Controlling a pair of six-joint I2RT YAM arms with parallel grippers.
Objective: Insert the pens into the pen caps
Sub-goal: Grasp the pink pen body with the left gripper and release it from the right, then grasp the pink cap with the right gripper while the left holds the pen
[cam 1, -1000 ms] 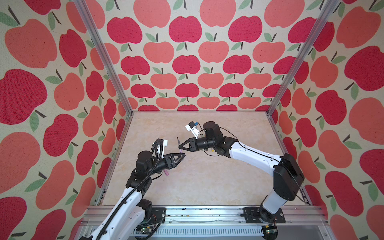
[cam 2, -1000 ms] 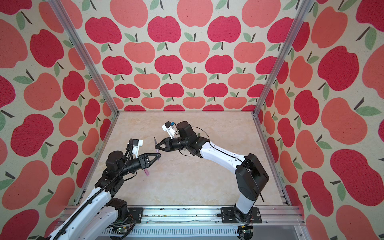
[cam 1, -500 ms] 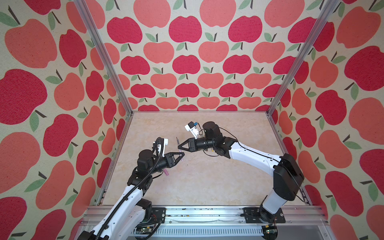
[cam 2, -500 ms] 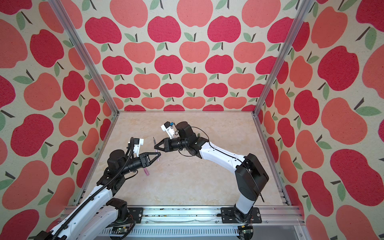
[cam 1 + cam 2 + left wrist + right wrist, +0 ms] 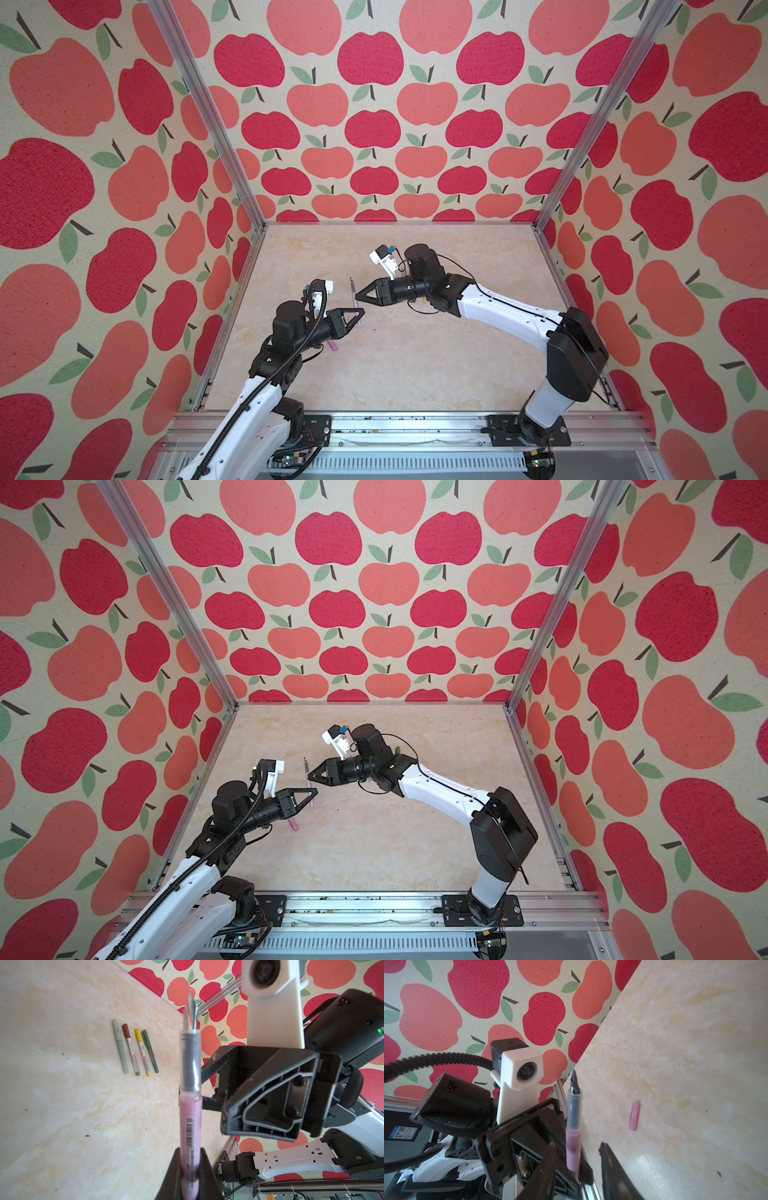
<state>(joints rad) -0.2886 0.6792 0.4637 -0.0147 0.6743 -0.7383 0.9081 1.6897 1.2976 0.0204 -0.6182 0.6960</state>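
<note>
My left pincer (image 5: 360,311) is clamped tight on the lower barrel of the slim pink plastic fountain pen (image 5: 190,1118). It holds the pen above the marbled beige tabletop (image 5: 62,1105), with the dark grey grip section and pointed tip bare. My right pincer (image 5: 577,1146) faces it, its 2 black fingers parted with the pen's barrel in front of their tips; I cannot tell whether either touches it. The short pink plastic cap (image 5: 634,1115) lies flat on the tabletop, near my left wrist in both top views. Well apart, 4 capped pens lie side by side: pale green pen (image 5: 120,1047), brown-capped white pen (image 5: 131,1051), yellow-capped white pen (image 5: 142,1052), dark green pen (image 5: 150,1051).
</note>
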